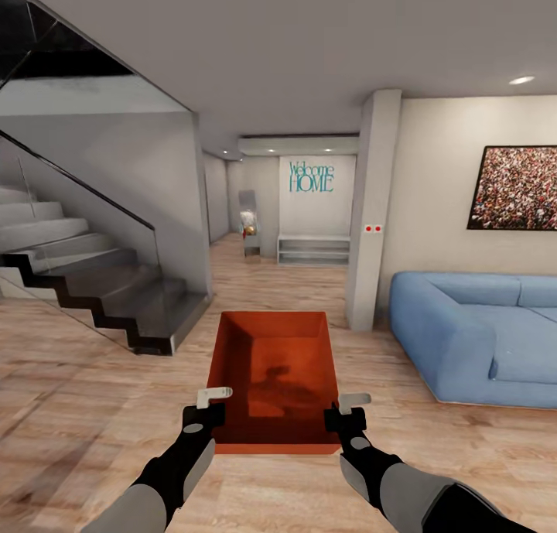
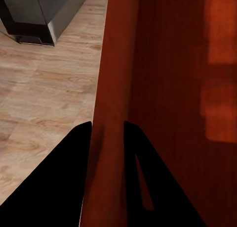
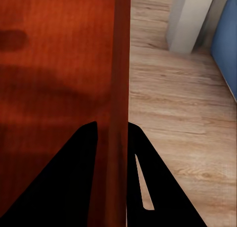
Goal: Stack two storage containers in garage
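The storage container [image 1: 272, 378] is an orange-red, open-topped rectangular bin, held level in front of the robot above the light wood plank floor [image 1: 85, 378]. In the head view it sits at centre, toward 6 o'clock. Its interior is smooth and carries a dark shadow across the bottom.

The left gripper [image 1: 203, 418] grips the near end of the container's left wall. In the left wrist view the two fingers [image 2: 64, 177] straddle that wall [image 2: 111, 88], one inside and one outside, pinching it between them. The right gripper [image 1: 344, 419] takes the near end of the right wall in the same manner. In the right wrist view its jaws pinch the right wall [image 3: 121, 64], again with one finger on each face. Whether the pads press fully flat on the walls is hard to judge from these angles.

The surroundings are as follows. A staircase [image 1: 85, 285] with dark steps and a glass rail lies at 10 o'clock. A white pillar [image 1: 373, 208] stands at 1 o'clock, just right of the container's far end. A blue sofa [image 1: 480, 332] lies at 3 o'clock, beneath a framed picture [image 1: 514, 189]. A hallway at 12 o'clock ends in a wall bearing the sign "Welcome HOME" [image 1: 311, 177], with a low shelf [image 1: 313, 249] below it.
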Controlling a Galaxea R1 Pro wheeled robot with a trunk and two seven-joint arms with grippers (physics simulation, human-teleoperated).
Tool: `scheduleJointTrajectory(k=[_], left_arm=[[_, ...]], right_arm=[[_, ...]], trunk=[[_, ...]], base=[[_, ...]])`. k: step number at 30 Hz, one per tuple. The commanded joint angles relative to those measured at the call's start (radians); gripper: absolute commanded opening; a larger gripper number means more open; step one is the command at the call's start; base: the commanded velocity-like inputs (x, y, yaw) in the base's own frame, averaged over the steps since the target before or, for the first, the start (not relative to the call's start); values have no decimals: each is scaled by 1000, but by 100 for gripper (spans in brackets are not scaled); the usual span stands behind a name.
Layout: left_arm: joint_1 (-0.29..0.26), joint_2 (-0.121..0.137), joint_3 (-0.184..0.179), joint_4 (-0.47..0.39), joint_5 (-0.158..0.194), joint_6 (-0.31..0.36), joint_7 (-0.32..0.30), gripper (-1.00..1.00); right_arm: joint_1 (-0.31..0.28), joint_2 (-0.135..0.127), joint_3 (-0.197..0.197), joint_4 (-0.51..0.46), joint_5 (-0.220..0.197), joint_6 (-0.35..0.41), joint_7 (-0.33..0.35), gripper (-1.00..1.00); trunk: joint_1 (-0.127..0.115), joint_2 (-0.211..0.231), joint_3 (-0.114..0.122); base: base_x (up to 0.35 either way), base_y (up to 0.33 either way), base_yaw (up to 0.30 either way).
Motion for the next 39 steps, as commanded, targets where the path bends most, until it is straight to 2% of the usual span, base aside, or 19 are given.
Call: scheduleJointTrajectory(k=[1, 39], left_arm=[[-1, 1, 46, -5, 31, -22, 13, -100], [-1, 2, 46, -4, 31, -22, 13, -100]], right_arm=[[0, 0, -37, -1, 8, 4, 14, -100], [0, 0, -38, -2, 5, 5, 14, -100]], trunk=[[1, -1, -2], [1, -1, -2]], base=[[321, 0, 0], [321, 0, 0]])
